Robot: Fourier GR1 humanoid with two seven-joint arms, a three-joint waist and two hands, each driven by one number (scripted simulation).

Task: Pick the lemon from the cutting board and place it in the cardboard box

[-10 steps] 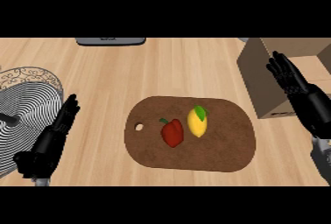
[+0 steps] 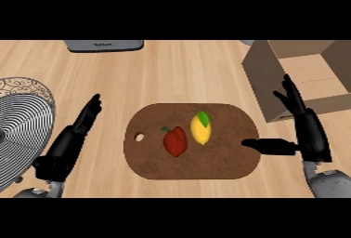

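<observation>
The lemon [image 2: 201, 129] is yellow and oval, with a green leaf at its far tip. It lies on its side on the cutting board [image 2: 205, 163], a little right of the board's middle, its long axis running front to back. The cutting board is dark brown wood with rounded corners and a small hole near its left edge, and it lies flat. The cardboard box [image 2: 264, 83] is plain brown with its top open. It stands upright just off the board's far right corner, close to the board but apart from it.
</observation>
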